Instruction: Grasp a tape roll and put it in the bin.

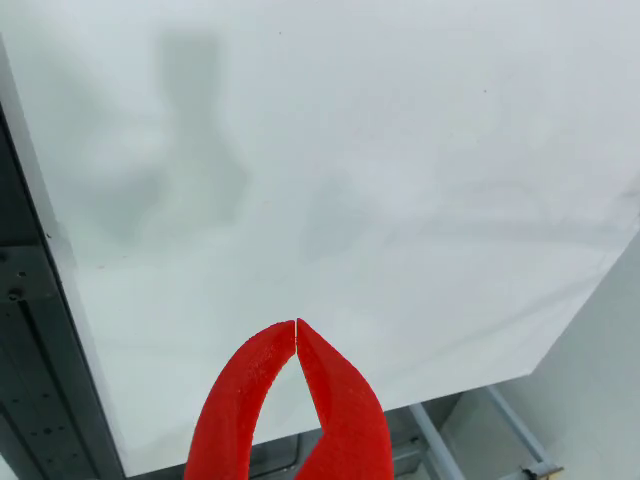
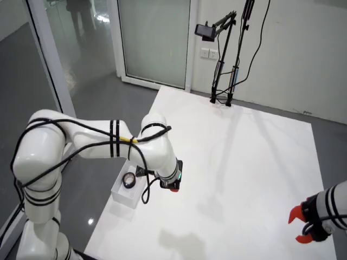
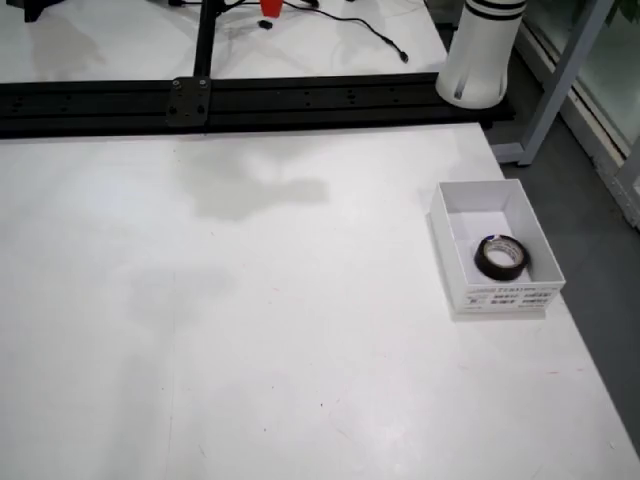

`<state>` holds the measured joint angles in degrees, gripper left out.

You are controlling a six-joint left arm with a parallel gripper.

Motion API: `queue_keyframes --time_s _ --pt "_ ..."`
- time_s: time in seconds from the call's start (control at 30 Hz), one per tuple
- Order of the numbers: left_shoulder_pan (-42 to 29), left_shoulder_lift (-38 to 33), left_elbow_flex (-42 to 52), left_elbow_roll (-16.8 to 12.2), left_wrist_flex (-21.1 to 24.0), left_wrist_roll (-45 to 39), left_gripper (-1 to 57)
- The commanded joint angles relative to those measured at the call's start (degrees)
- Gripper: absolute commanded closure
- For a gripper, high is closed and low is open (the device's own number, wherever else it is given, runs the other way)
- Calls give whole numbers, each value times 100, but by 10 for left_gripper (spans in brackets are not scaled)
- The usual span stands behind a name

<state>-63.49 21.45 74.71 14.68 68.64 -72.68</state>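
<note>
Claw (image 1: 296, 322) tips touching in its own view, tape roll (image 3: 500, 257) in bin (image 3: 470, 210) from above

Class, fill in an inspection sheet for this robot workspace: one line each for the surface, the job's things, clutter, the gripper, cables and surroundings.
Surface: white table, bare and clean apart from soft shadows.
Job's things: tape roll lies flat inside the white bin, which sits near the table's edge by the working arm.
Clutter: nothing seen on the table this side of the black rail besides the bin; a loose black cable and small dark items lie beyond it.
Gripper: red gripper has its fingertips touching, holding nothing, above bare table beside the bin.
Cables: black cables strapped along the white arm; more run down the camera stand at the far edge.
Surroundings: glass partition, grey floor, a second arm's red gripper at the table's opposite edge.
</note>
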Motion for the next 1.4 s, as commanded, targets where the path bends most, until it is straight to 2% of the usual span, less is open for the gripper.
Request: queue_keyframes --time_s 0.03,0.8,1.4 --pt "-164 8 0 0 0 0 567" --pt "91 8 0 0 0 0 567" --pt "-32 8 0 0 0 0 567"
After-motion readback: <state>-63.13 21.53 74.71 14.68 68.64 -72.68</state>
